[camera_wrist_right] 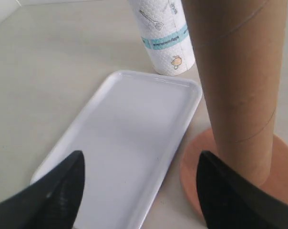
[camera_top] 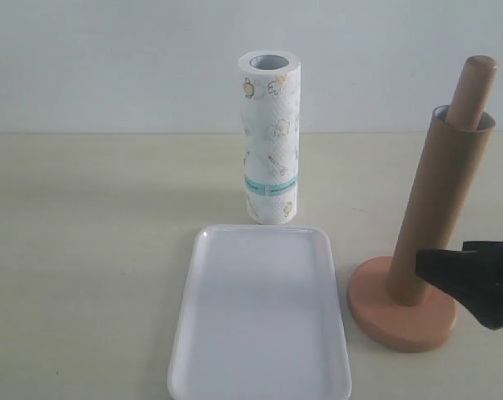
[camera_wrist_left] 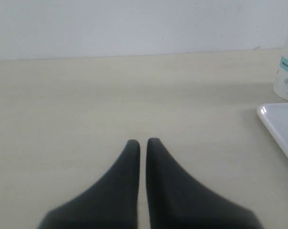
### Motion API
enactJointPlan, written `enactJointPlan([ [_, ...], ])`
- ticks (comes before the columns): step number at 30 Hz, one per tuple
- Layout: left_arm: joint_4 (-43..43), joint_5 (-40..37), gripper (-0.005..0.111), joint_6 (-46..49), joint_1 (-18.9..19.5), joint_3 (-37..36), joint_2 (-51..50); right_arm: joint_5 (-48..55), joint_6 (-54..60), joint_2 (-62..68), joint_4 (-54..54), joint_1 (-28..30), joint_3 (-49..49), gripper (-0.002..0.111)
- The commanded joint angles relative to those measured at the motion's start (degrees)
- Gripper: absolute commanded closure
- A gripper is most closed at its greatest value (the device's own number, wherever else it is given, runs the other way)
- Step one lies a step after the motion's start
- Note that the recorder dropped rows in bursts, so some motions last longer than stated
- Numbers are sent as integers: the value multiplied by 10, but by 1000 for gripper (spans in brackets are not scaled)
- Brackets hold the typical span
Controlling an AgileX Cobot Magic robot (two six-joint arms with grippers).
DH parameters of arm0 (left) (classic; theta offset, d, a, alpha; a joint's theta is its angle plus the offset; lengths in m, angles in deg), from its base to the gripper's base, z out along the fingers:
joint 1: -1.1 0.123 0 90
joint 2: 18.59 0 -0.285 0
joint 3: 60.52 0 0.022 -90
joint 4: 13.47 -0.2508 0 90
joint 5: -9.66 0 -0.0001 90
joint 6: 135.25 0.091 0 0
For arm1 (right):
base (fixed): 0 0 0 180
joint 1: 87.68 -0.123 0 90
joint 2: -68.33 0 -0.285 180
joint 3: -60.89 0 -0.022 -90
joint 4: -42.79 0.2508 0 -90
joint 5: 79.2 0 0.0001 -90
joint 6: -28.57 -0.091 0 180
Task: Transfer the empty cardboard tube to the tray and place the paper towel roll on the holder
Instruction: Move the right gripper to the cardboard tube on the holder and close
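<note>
On the counter [camera_top: 85, 250], at right, the empty cardboard tube [camera_top: 439, 208] stands sleeved over the holder [camera_top: 401, 323]. Light, stiff but crushable, it likely suits a gentle mid-body grip. Right gripper [camera_wrist_right: 141, 162] jaws spread beside it; left gripper [camera_wrist_left: 143, 143] jaws pressed together.

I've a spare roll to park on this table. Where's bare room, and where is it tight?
Widest bare table lies left of the tray and paper towel roll. The tray itself is bare. Tight: the gap between tray and holder base, where the open right gripper hangs beside the cardboard tube.
</note>
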Motion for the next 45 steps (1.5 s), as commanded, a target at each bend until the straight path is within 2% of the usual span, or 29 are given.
enactJointPlan([
  [1, 4, 9, 103, 3, 2, -2, 1, 6, 57, 3, 46, 4, -2, 45],
  [19, 4, 9, 103, 3, 2, -2, 1, -31, 104, 3, 106, 4, -2, 45],
  [21, 4, 9, 103, 3, 2, -2, 1, -29, 126, 3, 112, 4, -2, 45],
  [26, 4, 9, 103, 3, 2, -2, 1, 39, 245, 3, 225, 4, -2, 45],
  [28, 4, 9, 103, 3, 2, -2, 1, 9, 271, 4, 239, 4, -2, 45],
  [33, 4, 9, 103, 3, 2, -2, 1, 5, 295, 60, 259, 4, -2, 45],
  [34, 4, 9, 103, 3, 2, -2, 1, 1, 314, 81, 271, 4, -2, 44],
  [37, 4, 9, 103, 3, 2, -2, 1, -37, 373, 140, 329, 4, -2, 25],
  [38, 4, 9, 103, 3, 2, -2, 1, -46, 389, 149, 340, 4, -2, 23],
  [45, 4, 9, 103, 3, 2, -2, 1, -67, 488, 202, 414, 4, -2, 23],
])
